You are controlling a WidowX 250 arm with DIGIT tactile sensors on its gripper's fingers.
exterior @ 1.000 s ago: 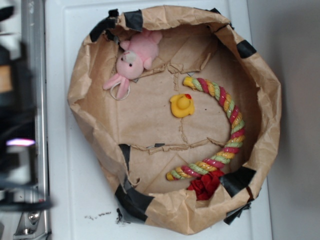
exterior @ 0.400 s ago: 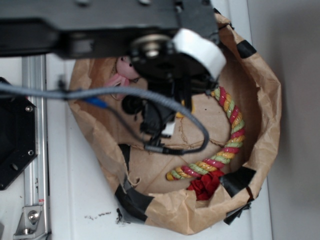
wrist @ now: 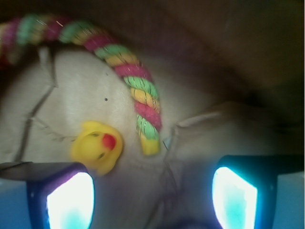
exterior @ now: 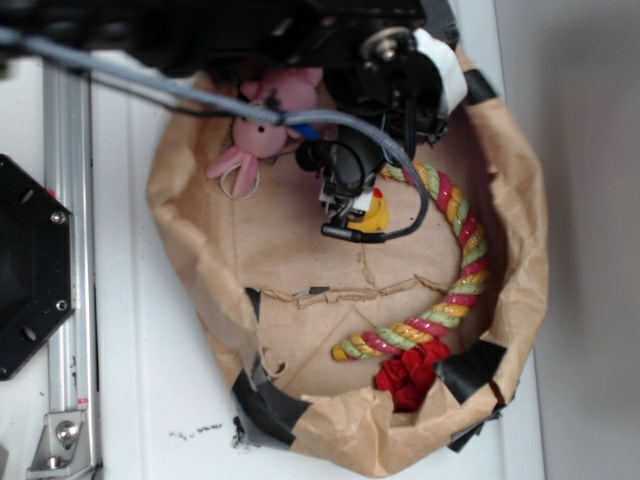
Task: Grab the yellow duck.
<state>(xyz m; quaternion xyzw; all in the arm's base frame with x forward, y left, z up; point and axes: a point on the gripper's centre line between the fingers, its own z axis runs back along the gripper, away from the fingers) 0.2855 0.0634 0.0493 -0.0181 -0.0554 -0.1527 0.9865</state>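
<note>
Arm has swung over the paper-lined basket (exterior: 520,250); end effector (wrist: 152,191) hangs with fingers apart, empty. Yellow duck (wrist: 97,145) sits off-center by left finger (wrist: 64,195), near rope toy (wrist: 138,90). Closing now risks clipping the duck aside.

Paper basket (exterior: 190,250) on the table (exterior: 130,400); all toys lie inside it.
Plush (exterior: 262,125): far left part of the basket floor, partly under the arm (exterior: 200,40).
Duck (exterior: 377,213): middle of the floor, right of the plush, directly under the gripper (wrist: 151,193), near its left finger (wrist: 66,198).
Rope (exterior: 455,270): curves along the right wall, one end beside the duck.
Cloth (exterior: 410,375): near wall, at the rope's other end.
Rail (exterior: 65,250): left of the basket.
</note>
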